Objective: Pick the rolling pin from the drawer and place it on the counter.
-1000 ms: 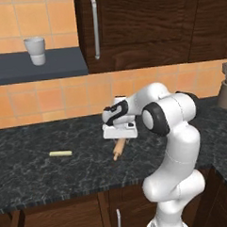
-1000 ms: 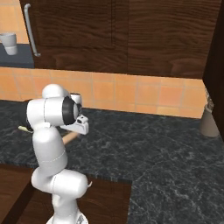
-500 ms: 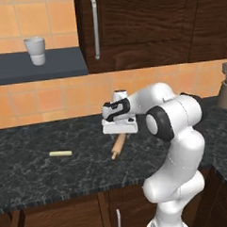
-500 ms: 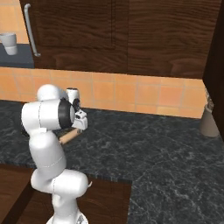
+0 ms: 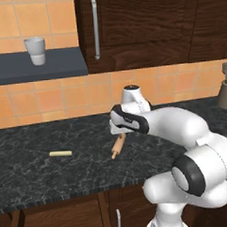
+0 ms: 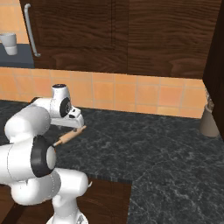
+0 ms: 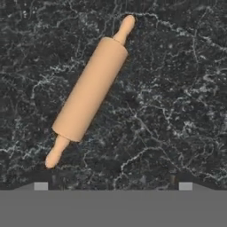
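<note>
The tan rolling pin (image 7: 91, 88) lies flat on the black marbled counter (image 7: 177, 66), slanted across the hand view, and nothing grips it. My gripper (image 7: 113, 186) hangs open just above it, its two tips far apart and clear of the wood. From the left base view the rolling pin (image 5: 117, 147) pokes out below my hand (image 5: 123, 126) on the counter (image 5: 33, 171). From the right, the rolling pin (image 6: 70, 134) rests on the counter (image 6: 144, 148) beneath my gripper (image 6: 77, 124). The drawer is in view below the counter.
A short pale yellow stick (image 5: 60, 153) lies on the counter left of the pin. A grey cup (image 5: 35, 50) stands on the blue-grey wall shelf (image 5: 42, 67). A dark utensil holder (image 5: 225, 93) sits at the counter's far right. Tall dark cabinets hang above.
The rolling pin stays in the same spot on the counter. My arm's upper links have swung round and forward while the hand holds its place over the pin.
</note>
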Controlling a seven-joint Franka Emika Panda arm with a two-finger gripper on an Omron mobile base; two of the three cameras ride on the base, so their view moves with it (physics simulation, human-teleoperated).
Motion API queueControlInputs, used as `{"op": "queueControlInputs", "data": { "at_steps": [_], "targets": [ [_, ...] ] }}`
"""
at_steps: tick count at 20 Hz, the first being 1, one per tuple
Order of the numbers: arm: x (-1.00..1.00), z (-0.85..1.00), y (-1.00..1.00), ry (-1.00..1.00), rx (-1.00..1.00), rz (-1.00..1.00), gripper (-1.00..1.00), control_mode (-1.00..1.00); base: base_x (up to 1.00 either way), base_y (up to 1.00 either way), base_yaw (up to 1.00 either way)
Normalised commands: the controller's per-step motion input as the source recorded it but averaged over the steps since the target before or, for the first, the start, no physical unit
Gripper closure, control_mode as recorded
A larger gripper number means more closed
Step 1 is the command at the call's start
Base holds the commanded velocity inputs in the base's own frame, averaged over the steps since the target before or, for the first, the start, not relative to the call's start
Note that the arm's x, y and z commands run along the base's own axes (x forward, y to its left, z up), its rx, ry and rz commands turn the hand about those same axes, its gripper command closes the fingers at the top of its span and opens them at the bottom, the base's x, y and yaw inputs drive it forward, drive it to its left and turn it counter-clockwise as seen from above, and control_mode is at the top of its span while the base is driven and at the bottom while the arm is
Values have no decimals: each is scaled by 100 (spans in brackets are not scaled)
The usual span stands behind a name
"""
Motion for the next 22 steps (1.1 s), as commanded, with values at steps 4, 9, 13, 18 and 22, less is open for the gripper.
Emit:
{"op": "queueControlInputs", "data": {
  "at_steps": [4,9,13,18,22],
  "targets": [
    [-100,68,-66,-17,0,24,-100,-100,0,0,0],
    [-97,72,-10,-17,-1,21,-100,-100,0,0,0],
    [-86,84,0,-18,0,19,-100,-100,0,0,0],
    [-93,97,-3,-15,0,4,-100,-100,0,0,0],
    [-66,97,-17,-9,0,0,-100,-100,0,0,0]
  ]
}}
